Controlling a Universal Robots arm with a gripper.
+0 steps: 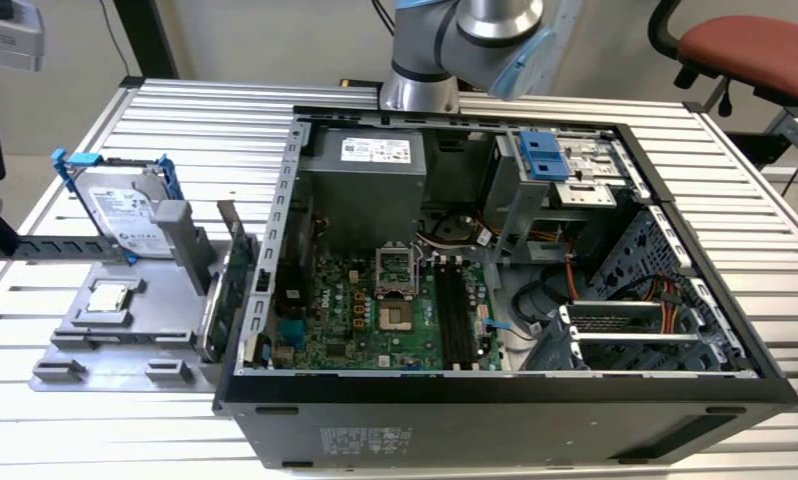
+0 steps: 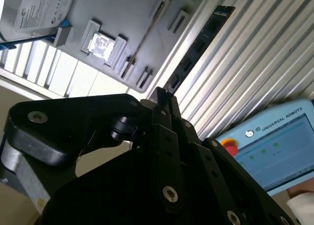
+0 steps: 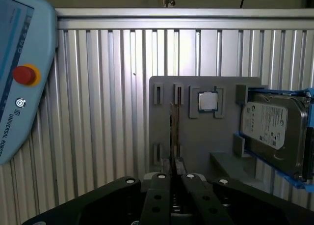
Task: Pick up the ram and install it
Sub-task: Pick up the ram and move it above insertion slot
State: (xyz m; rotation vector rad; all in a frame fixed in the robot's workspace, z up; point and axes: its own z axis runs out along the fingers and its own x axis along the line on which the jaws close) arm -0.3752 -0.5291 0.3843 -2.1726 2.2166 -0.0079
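Observation:
The ram (image 2: pixel 198 45) is a long dark stick with black chips. In the second wrist view it juts out from my gripper (image 2: pixel 162 93), whose black fingers are shut on its near end. In the first wrist view the ram (image 3: pixel 172 131) shows edge-on as a thin line rising from the shut gripper (image 3: pixel 172 162), high over the grey tray (image 3: pixel 196 136). In the exterior view the open computer case (image 1: pixel 506 390) holds the motherboard (image 1: pixel 359 320), and its long black memory slots (image 1: pixel 455 315) stand bare.
The grey tray (image 1: pixel 119 340), at the case's left in the exterior view, carries a hard drive (image 1: pixel 122 215), a processor chip (image 1: pixel 108 298) and an upright green card (image 1: pixel 226 290). A teach pendant (image 3: pixel 19 72) is held up at the edge of the slatted table. A red chair (image 1: pixel 753 45) stands behind the table.

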